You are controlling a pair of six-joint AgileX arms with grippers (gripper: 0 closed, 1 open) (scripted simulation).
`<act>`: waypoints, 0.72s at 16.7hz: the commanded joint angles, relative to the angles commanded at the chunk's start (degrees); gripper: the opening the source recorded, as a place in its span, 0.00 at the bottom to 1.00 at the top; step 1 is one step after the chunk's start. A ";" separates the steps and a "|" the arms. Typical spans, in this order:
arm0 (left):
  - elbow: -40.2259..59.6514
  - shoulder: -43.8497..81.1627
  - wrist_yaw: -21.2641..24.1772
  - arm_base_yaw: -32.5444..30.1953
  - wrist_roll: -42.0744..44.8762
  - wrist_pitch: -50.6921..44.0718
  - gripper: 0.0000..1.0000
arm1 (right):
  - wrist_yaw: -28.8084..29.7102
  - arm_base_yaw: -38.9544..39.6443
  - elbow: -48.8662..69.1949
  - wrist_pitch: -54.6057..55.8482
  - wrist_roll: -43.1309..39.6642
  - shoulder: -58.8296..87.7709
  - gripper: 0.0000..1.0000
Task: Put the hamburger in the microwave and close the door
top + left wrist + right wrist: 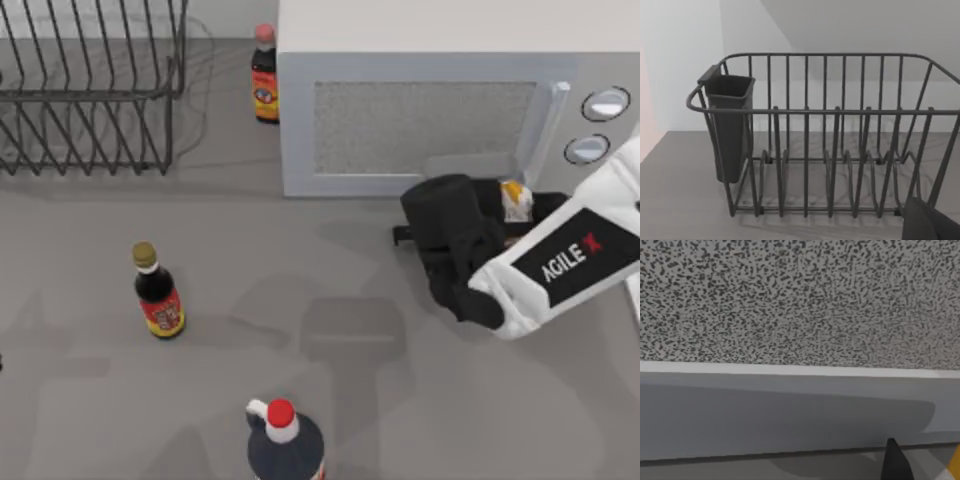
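Right end effector (505, 215): low over the desk just in front of the microwave's lower right part, dark fingers reaching toward the door; it appears clamped on the hamburger, whose pale and yellow-orange body sits between the finger parts.
Left end effector (927, 225): parked on the left side, facing the wire dish rack; whether its fingers are parted cannot be told.
Hamburger (516, 200): held off the desk, just in front of the door's handle edge, near the knobs.
Microwave (450, 30): far right of the desk, large white-grey box.
Door (425, 125): shut, flush with the front; its speckled window takes up most of the right wrist view.
Handle (545, 130): vertical white bar at the door's right edge, close behind the hamburger.
Hamburger axis: too little visible to be sure; the visible part runs near to far, yellow patch toward the microwave.
Risk 1: door is closed, so pushing forward would press the hamburger against the panel or handle.
Risk 2: opening the door with a loaded end effector could squeeze or drop the hamburger.
Risk 3: the swinging door may strike the right arm, which sits in its likely path.
Bystanders: dark sauce bottle (158, 292) left of centre, another (265, 75) at the microwave's left corner, red-capped bottle (284, 440) at the near edge; dish rack (90, 90) far left.
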 joint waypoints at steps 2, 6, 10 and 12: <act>0.42 0.32 2.29 2.36 0.04 0.00 0.00 | 0.00 0.00 0.00 0.00 0.00 0.00 1.00; 1.23 1.03 7.09 7.22 0.04 -0.06 0.00 | 0.00 0.00 0.00 0.00 0.00 0.00 1.00; 1.44 1.27 8.42 8.63 0.00 -0.11 0.00 | 0.00 0.00 0.00 0.00 0.00 0.00 1.00; 1.24 1.06 8.27 8.44 0.03 -0.09 0.00 | 0.00 0.00 0.00 0.00 0.00 0.00 1.00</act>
